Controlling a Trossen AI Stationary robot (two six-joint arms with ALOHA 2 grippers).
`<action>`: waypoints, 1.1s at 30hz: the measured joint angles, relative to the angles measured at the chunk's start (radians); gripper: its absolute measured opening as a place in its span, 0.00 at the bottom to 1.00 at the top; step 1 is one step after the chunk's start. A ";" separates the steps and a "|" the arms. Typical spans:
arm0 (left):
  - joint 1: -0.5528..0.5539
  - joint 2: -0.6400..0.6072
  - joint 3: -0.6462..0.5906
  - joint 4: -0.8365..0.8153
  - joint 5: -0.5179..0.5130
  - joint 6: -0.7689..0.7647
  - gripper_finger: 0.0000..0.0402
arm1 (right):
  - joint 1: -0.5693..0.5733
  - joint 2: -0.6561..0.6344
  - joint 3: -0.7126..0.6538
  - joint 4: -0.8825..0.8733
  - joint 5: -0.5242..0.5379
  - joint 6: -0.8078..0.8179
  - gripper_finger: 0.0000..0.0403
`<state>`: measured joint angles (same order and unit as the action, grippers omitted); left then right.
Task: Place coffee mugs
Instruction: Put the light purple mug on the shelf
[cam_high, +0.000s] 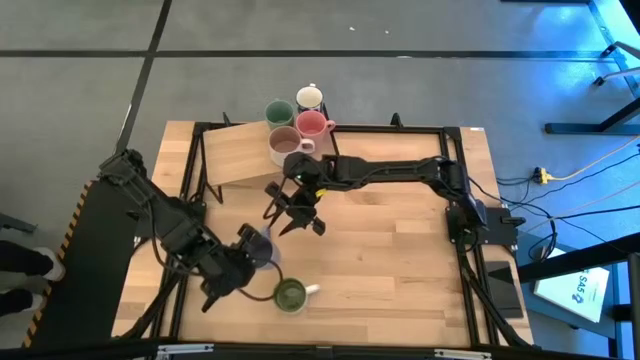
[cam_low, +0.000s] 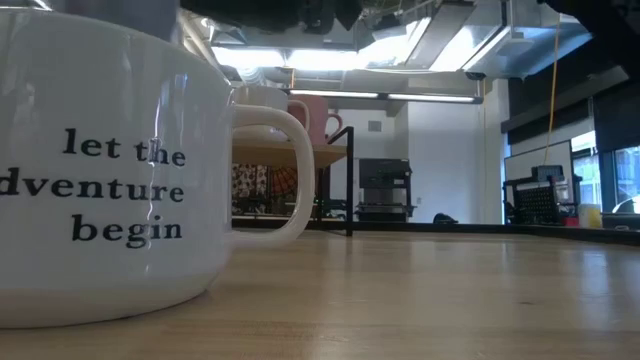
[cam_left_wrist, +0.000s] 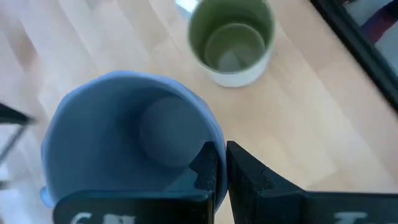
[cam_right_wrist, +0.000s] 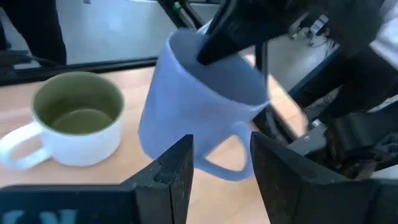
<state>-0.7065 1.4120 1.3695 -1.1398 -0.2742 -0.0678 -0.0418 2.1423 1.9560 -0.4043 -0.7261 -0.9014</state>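
Left tool (cam_left_wrist: 217, 171) clamped on lavender mug (cam_left_wrist: 124, 137) rim; right tool (cam_high: 300, 208) apart, close by. Risks slipping, tilted.

Left gripper (cam_high: 252, 250) raised at the table's near-left, fingers (cam_left_wrist: 211, 171) pinched together on a mug rim. Right arm stretched across to mid-table, right gripper (cam_high: 298, 212) pointing more sideways than down, fingers (cam_right_wrist: 177, 165) parted.

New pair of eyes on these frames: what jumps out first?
The left gripper is shut on the rim of the lavender-blue mug, held near the table's front-left. The right gripper hangs open just behind it, mid-table. A green mug sits beside them at the front edge, and four mugs cluster at the back by a raised wooden board.
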 joint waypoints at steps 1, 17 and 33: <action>0.011 0.000 0.005 0.001 -0.002 0.028 0.03 | -0.002 0.002 -0.001 -0.007 0.000 -0.001 0.37; 0.075 0.001 0.006 0.029 0.001 0.239 0.03 | -0.025 0.017 0.012 -0.007 -0.035 -0.016 0.37; 0.076 0.000 0.008 0.009 -0.048 0.297 0.03 | -0.045 0.022 0.027 -0.090 -0.069 -0.023 0.37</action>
<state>-0.6304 1.4117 1.3773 -1.1309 -0.3227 0.2290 -0.0864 2.1647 1.9827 -0.4944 -0.7956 -0.9241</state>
